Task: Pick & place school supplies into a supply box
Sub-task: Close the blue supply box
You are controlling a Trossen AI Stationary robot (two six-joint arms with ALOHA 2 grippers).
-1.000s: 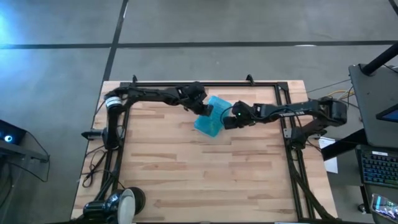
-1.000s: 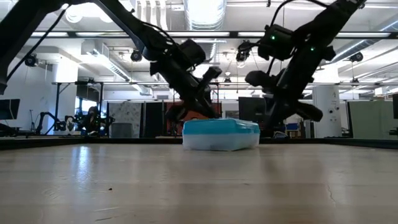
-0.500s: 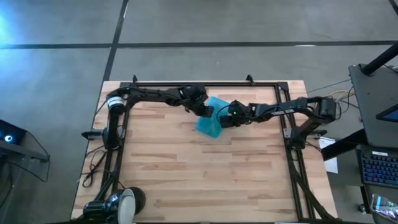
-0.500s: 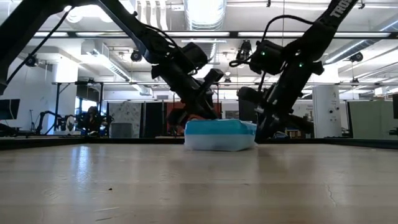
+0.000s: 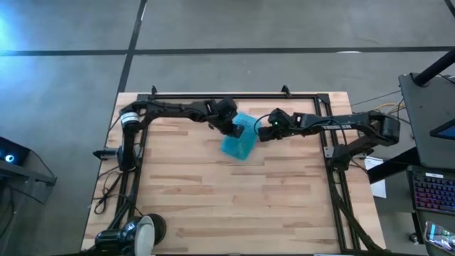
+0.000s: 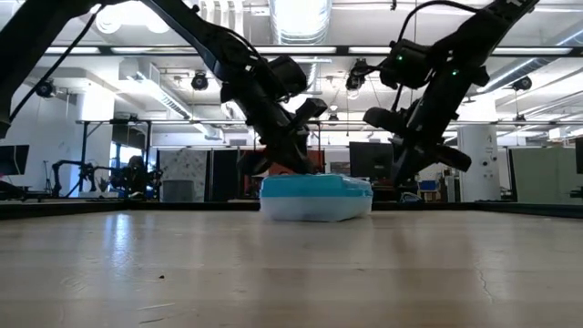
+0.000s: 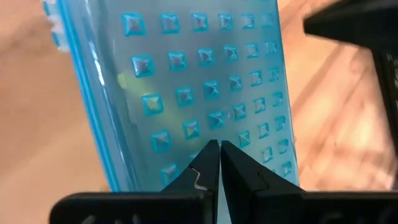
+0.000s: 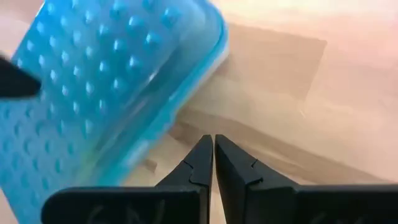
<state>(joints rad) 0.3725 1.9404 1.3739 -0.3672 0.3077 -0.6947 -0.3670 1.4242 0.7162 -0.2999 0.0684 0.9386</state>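
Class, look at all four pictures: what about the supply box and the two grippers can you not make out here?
- Contents of the supply box: the studded teal lid hides them in every view.
- Whether the left gripper touches the lid: left wrist view cannot settle it.
- Gap between the right gripper and the box: unclear in the low view.

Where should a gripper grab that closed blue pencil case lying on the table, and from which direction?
Probably from straight above, across the short width of the supply box, near its middle. It lies flat and shut, lid up; the long side walls are the narrow pair that fingers could span. The left gripper holds its shut fingers over the lid, while the right gripper hangs shut beside the box.
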